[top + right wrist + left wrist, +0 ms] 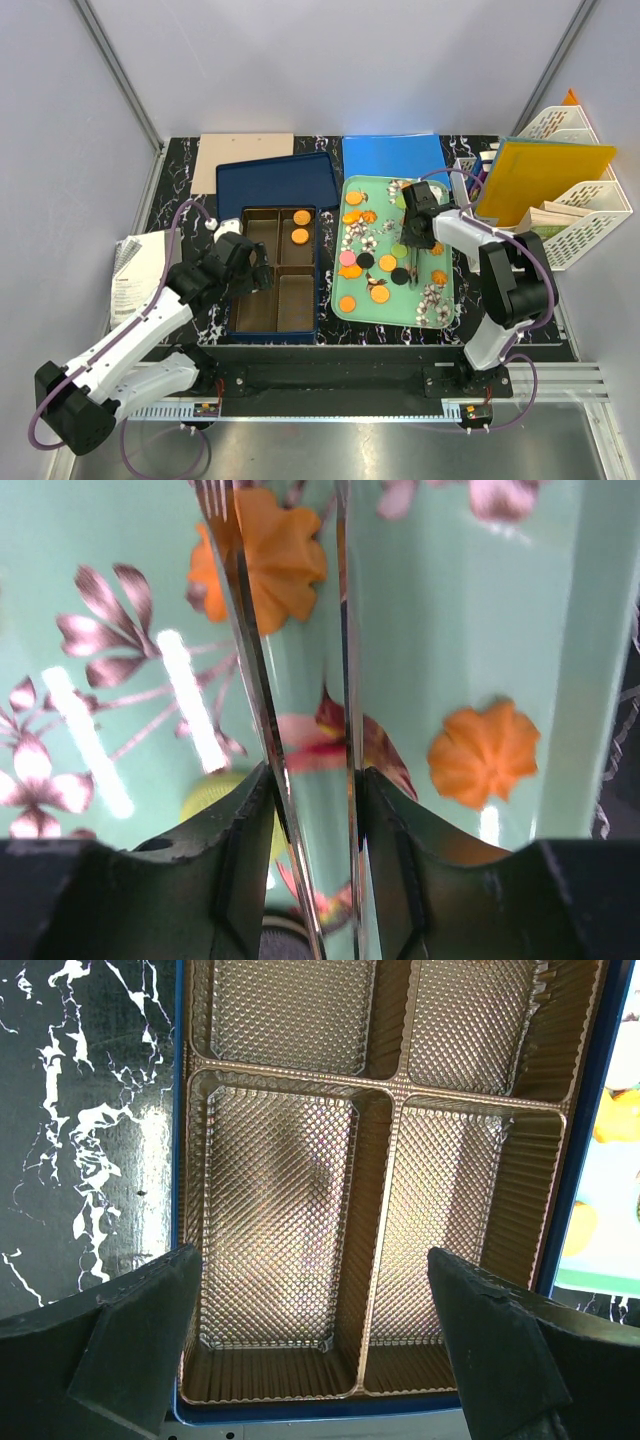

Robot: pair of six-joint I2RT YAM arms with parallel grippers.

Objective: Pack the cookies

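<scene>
Right gripper is clamped on metal tongs aimed at the mint tray where most cookies lie, likely for pinching thin discs; left gripper, jaws apart, hovers over the gold box holding two.

Left tool hangs spread wide open; right tool points down, pinched tight on metal tweezers.

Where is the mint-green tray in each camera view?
Top external: mint-green tray, right of centre.
Left wrist: a sliver at the right edge, beyond the blue box.
Right wrist: fills the background behind the tweezers.
Shared landmark: the black marbled table, in all three.
</scene>
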